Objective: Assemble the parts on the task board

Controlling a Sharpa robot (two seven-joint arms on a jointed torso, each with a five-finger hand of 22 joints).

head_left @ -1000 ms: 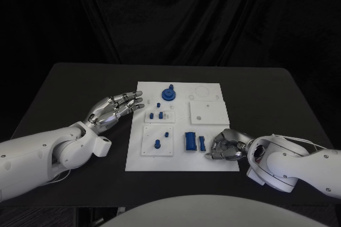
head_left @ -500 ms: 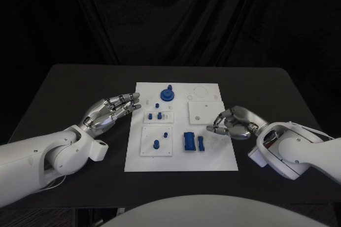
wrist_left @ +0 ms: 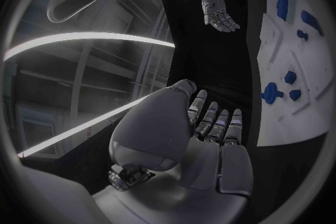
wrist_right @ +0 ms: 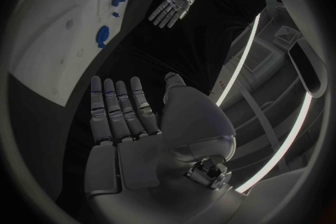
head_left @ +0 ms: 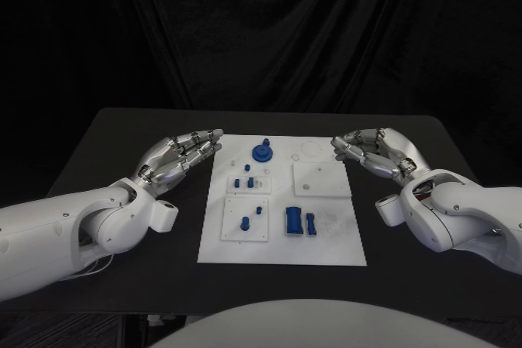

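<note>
Your left robot hand [head_left: 177, 158] is held just off the left edge of the task board [head_left: 327, 242], palm turned inward toward the board, fingers straight, close together and pointing away from the robot; it is empty and touches nothing. Your right robot hand [head_left: 373, 155] mirrors it off the board's right edge near the far corner, fingers extended and slightly spread, likewise holding nothing. From the left wrist you see the left hand's flat palm and straight fingers [wrist_left: 213, 123] with the board off to one side, and the right hand [wrist_left: 217, 11] hanging open across the dark desk [head_left: 120, 137]. From the right wrist the right hand's fingers [wrist_right: 115, 106] lie side by side, outstretched, and the left hand [wrist_right: 171, 5] shows beyond, open as well. The white forearms come in from both sides of the desk, angled inward. The board lies in the middle of the desk between the two hands. On it, a round blue part [head_left: 262, 149] with a peg stands near the far edge, small blue pegs [head_left: 248, 182] stand in a little white plate below it, two more pegs [head_left: 251, 216] sit in the plate nearer you, and two oblong blue blocks [head_left: 298, 220] lie side by side near the board's middle.
</note>
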